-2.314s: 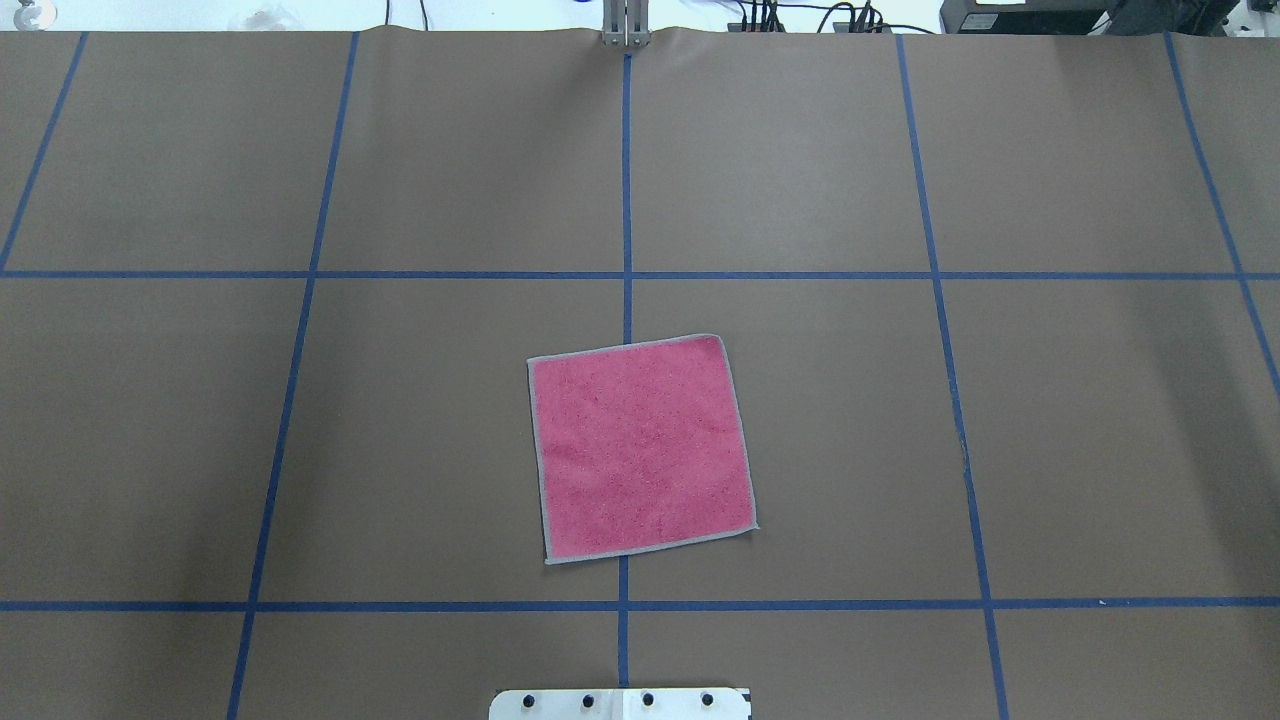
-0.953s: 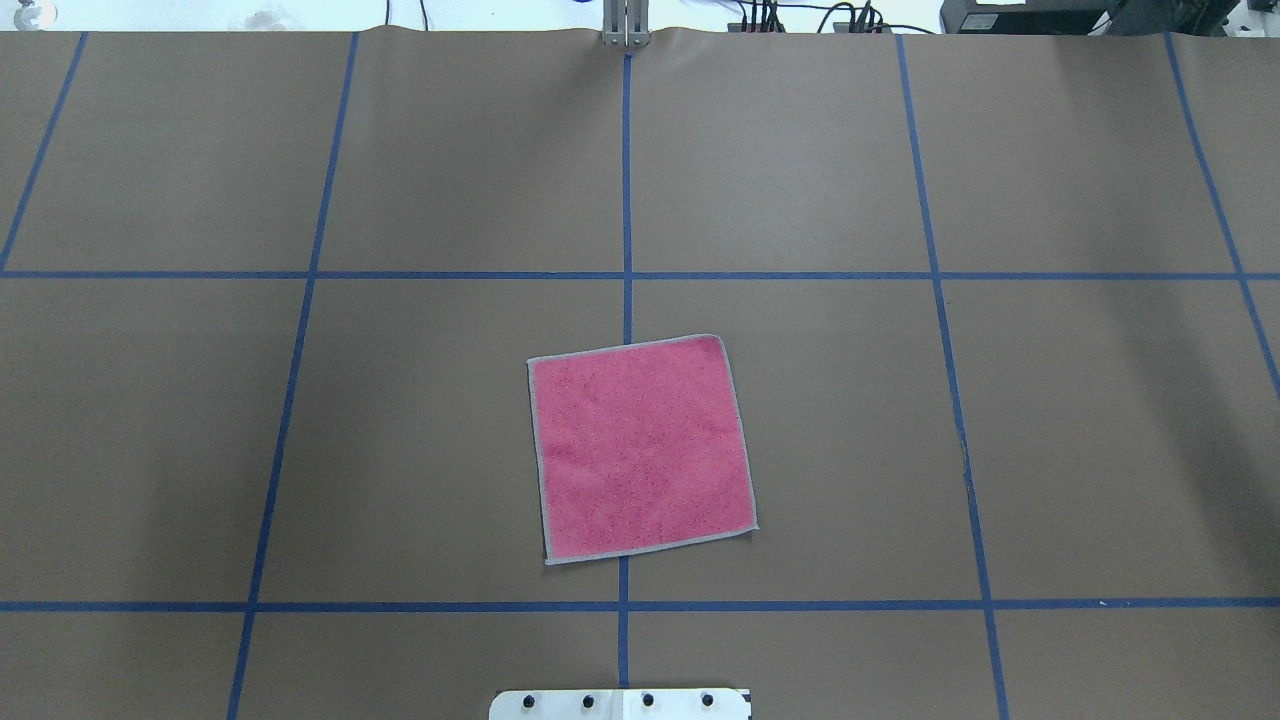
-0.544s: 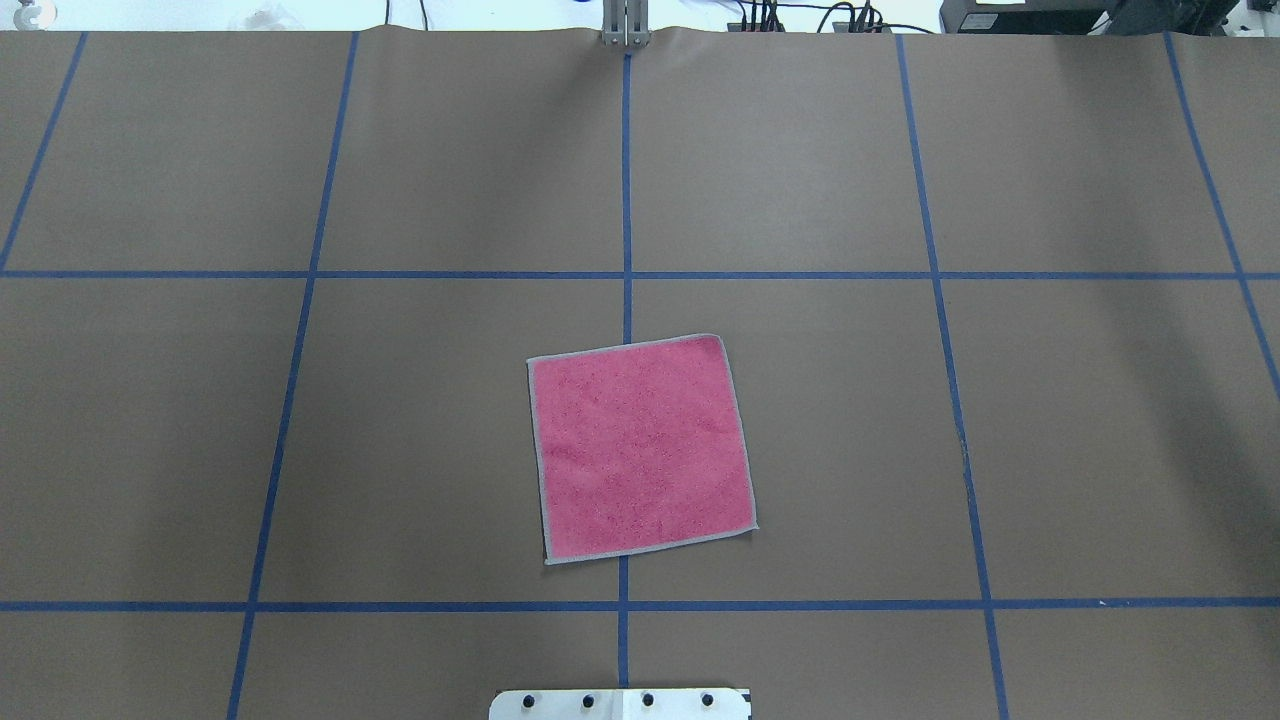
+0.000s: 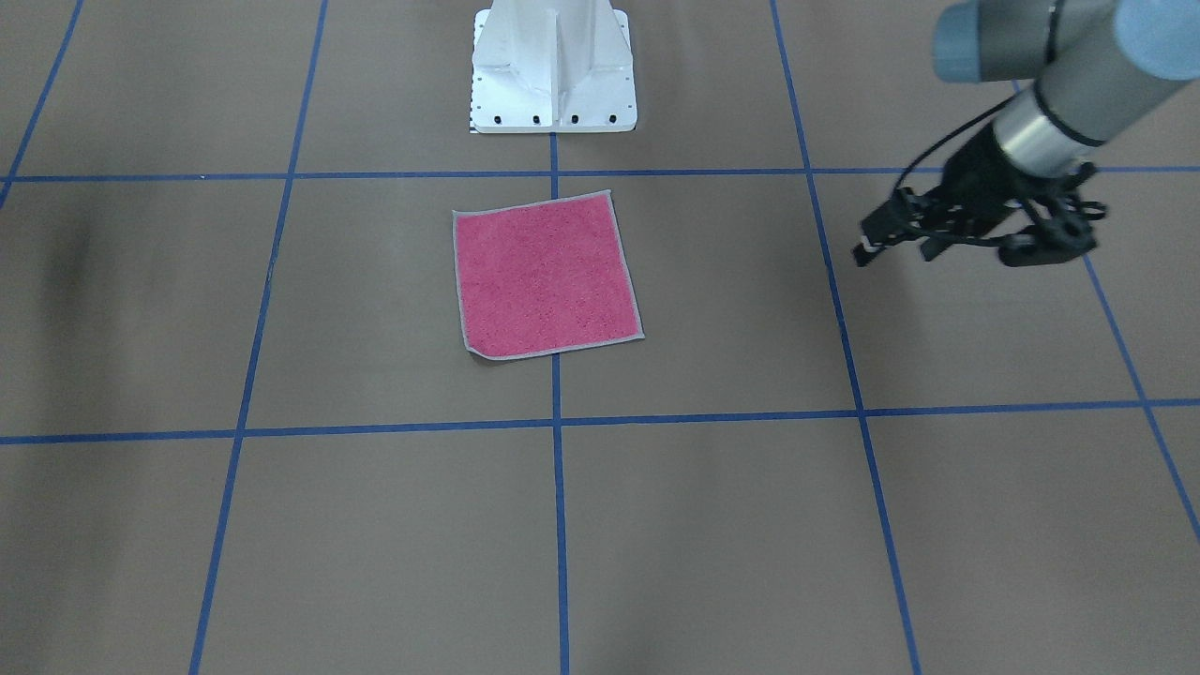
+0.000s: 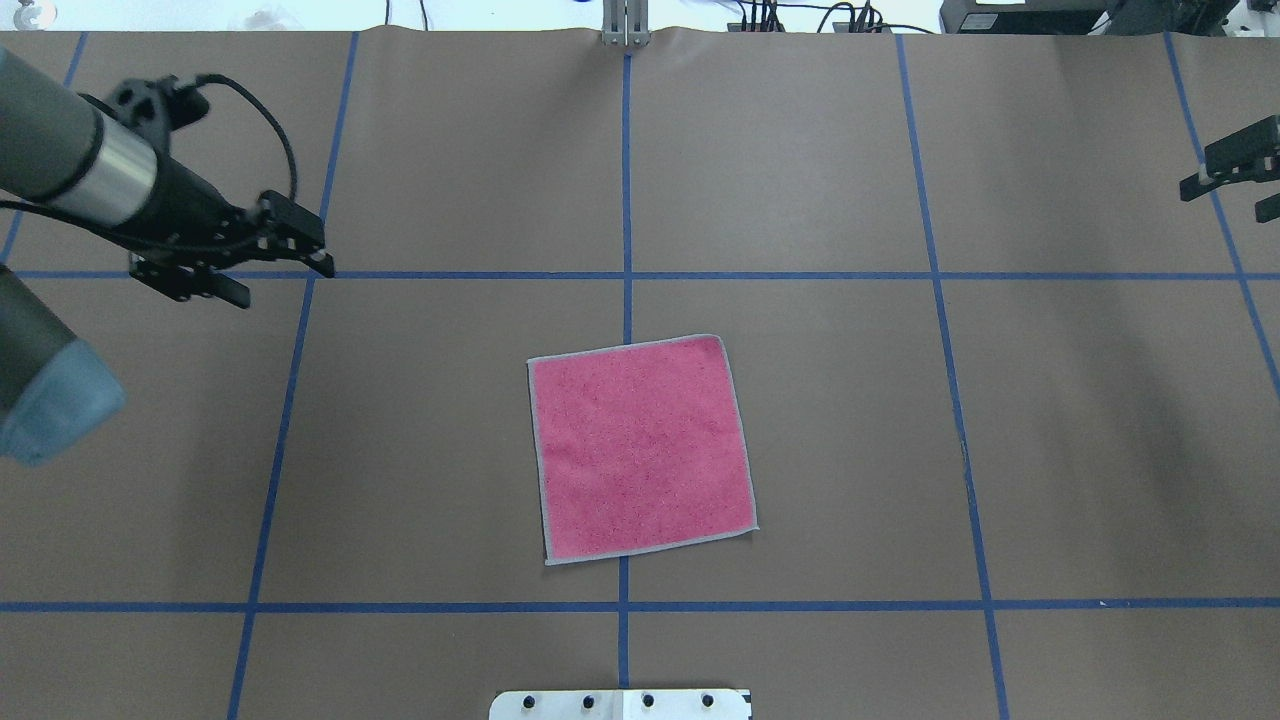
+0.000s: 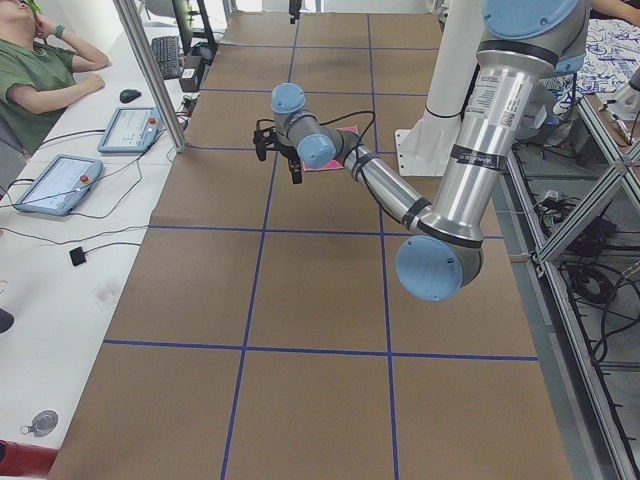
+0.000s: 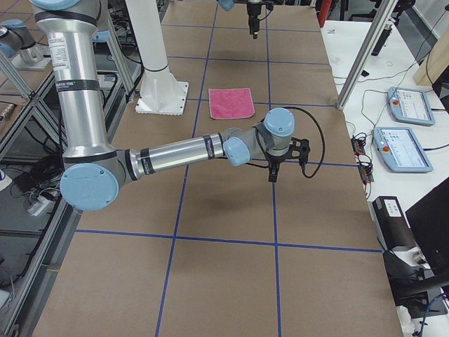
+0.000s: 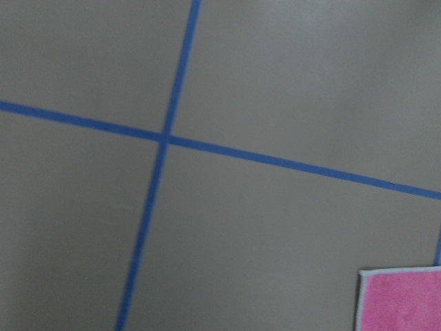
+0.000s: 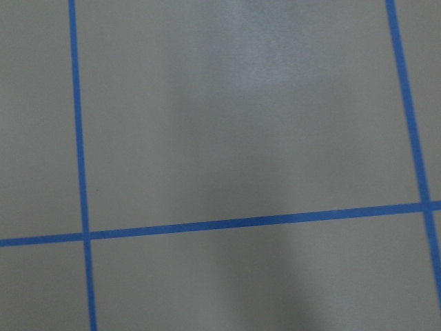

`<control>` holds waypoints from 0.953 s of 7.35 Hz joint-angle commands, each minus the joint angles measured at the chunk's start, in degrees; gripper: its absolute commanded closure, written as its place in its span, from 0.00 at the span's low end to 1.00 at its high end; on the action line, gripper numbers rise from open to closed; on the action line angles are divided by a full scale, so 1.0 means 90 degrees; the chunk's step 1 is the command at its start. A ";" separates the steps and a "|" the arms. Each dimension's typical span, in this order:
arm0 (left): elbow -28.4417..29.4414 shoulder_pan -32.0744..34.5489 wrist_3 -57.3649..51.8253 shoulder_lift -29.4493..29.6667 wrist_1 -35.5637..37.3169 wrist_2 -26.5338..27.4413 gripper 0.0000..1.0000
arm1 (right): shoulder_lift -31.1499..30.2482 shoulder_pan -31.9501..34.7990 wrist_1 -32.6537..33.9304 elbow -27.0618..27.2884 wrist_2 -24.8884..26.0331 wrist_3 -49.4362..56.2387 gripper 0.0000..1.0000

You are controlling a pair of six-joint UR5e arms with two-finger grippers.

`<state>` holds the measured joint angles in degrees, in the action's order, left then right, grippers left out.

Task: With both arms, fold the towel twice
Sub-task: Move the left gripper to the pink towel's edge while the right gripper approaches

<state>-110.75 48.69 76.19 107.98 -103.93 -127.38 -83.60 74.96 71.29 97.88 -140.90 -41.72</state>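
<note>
The towel (image 5: 640, 450) lies flat and unfolded, pink-red face up with its light grey border showing, on the brown table in front of the base; it also shows in the front-facing view (image 4: 546, 277). One corner of the towel (image 8: 403, 300) shows in the left wrist view. My left gripper (image 5: 285, 280) is open and empty, hovering well left of and beyond the towel; it also shows in the front-facing view (image 4: 895, 253). My right gripper (image 5: 1222, 202) is at the far right edge, only partly in view; its fingers stand apart and hold nothing.
The white pedestal base (image 4: 553, 66) stands just behind the towel. Blue tape lines (image 5: 626, 200) divide the brown table cover into squares. An operator (image 6: 40, 60) and tablets (image 6: 130, 128) are at the table's far side, with a metal post (image 5: 625, 25) at that edge.
Both arms have come into the overhead view, the left at the left side and the right at the right edge. The towel has not moved.
</note>
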 commanded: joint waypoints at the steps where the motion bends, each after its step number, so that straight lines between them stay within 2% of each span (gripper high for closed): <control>1: -0.0058 -0.1478 0.1413 0.0441 -0.0317 0.1277 0.00 | 0.0012 -0.0960 -0.1343 0.0129 0.0030 -0.1565 0.01; 3: -0.0048 -0.2496 0.2167 0.0707 -0.0376 0.2226 0.00 | 0.0012 -0.1830 -0.2603 0.0120 0.0487 -0.2879 0.01; 5: 0.0039 -0.3229 0.2607 0.0697 -0.1086 0.2891 0.01 | 0.0012 -0.2642 -0.2978 0.0111 0.1142 -0.3242 0.02; 7: 0.0253 -0.3603 0.2628 0.0717 -0.1128 0.3176 0.01 | 0.0012 -0.3092 -0.3543 0.0140 0.1164 -0.3886 0.02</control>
<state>-109.67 18.50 99.37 114.35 -113.40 -100.66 -83.50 50.04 42.45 98.93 -130.99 -72.92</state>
